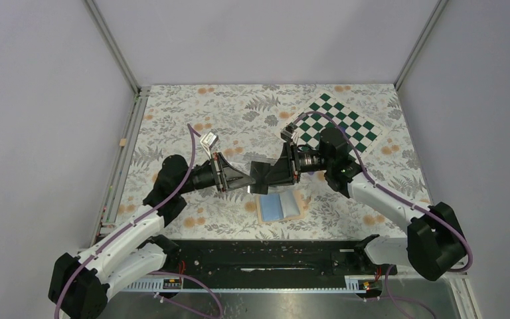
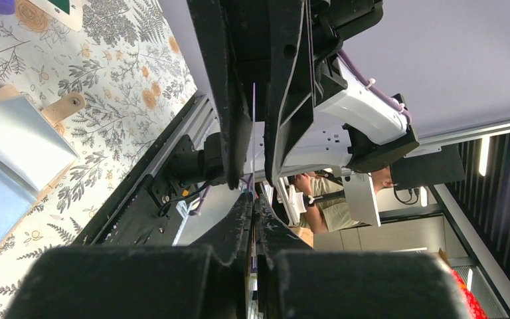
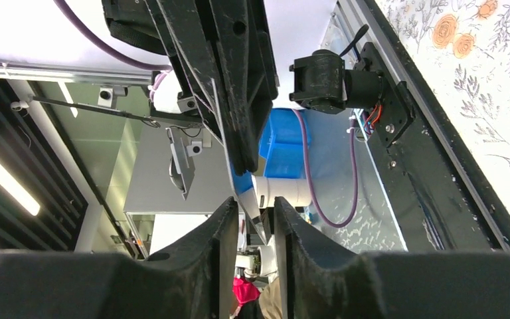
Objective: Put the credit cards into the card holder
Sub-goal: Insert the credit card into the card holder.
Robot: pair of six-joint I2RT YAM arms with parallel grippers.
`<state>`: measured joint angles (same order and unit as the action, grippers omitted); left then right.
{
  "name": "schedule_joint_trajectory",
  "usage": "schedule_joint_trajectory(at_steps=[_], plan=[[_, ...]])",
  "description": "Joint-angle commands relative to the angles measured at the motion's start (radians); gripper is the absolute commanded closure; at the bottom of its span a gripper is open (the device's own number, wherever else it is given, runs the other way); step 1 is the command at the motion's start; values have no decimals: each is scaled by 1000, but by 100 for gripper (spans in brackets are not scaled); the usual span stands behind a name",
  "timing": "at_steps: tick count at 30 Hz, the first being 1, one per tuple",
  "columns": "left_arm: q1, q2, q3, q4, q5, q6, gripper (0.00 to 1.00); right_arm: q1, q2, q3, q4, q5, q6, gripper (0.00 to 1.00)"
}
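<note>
Flat table (image 1: 239,106) under a pale cloth printed with grey ferns and orange flowers. Metal rail (image 1: 115,183) down the left side.

Lying on it:
- Green-and-white checkered square mat (image 1: 337,121) at the far right, turned diamond-wise, near corner hidden.
- Small flat tan folding card holder (image 1: 280,207) near the front edge, about centre. Lying open, blue-grey two-panel inside facing up (tan snap tab (image 2: 68,105) sticking out at one side).
- Tiny tan block (image 1: 123,143) at the left edge, on or just beside the rail. Cannot tell which.
</note>
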<state>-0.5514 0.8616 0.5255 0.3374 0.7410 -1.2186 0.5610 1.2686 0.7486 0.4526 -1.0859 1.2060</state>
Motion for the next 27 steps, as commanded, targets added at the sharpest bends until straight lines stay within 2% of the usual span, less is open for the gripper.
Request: schedule_joint_trajectory(at_steps=[1,4,6,7,10,12,15,18,21,27], plan=[[4,-5,-17,81,21,-17,100,25,20,56,104,7,43,72],[4,-5,-22,81,26,-19,100,30,34,56,152,3,83,83],[4,-4,-25,80,27,-19,99,33,37,58,158,1,89,95],[4,-4,-25,80,26,-18,95,34,38,57,157,-1,88,100],[4,3,-23,69,25,-9,72,34,30,65,65,-4,32,100],[4,11,-15,51,23,5,61,31,4,79,-106,27,-68,100],[5,32,2,9,4,37,51,12,-38,99,-343,110,-223,100],[4,58,21,-73,-39,83,49,-32,-76,93,-528,199,-354,100],[4,96,69,-241,-109,174,51,-101,-102,79,-690,257,-448,100],[-5,186,151,-481,-225,302,67,-217,-146,13,-843,309,-554,100]])
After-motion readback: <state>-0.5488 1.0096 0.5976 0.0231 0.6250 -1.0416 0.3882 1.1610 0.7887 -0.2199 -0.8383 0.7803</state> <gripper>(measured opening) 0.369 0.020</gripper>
